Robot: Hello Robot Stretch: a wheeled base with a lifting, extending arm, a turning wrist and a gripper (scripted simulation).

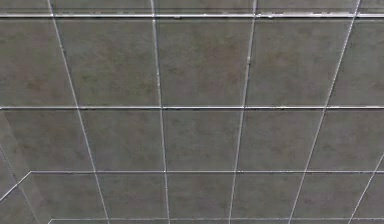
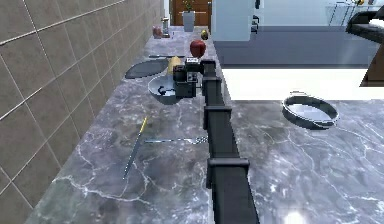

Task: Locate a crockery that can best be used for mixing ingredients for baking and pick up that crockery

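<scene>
Grey round bowl (image 2: 158, 92) sits partly hidden behind dark two-finger gripper (image 2: 172, 82); whether held, cannot tell. Small objects (image 2: 160, 31) at grey marble countertop (image 2: 290, 170) far end: red apple, others unclear.

- A small, round, dark grey bowl (image 2: 159, 90) with a paler rim is sitting upright on the grey marbled countertop (image 2: 300, 160), its mouth facing up.
- It is resting on the tiled-wall side of the counter, in the arm side view's upper middle.
- The gripper (image 2: 178, 82) is overlapping the bowl's right part with its dark body and hiding that edge; whether the two are touching cannot be told.
</scene>
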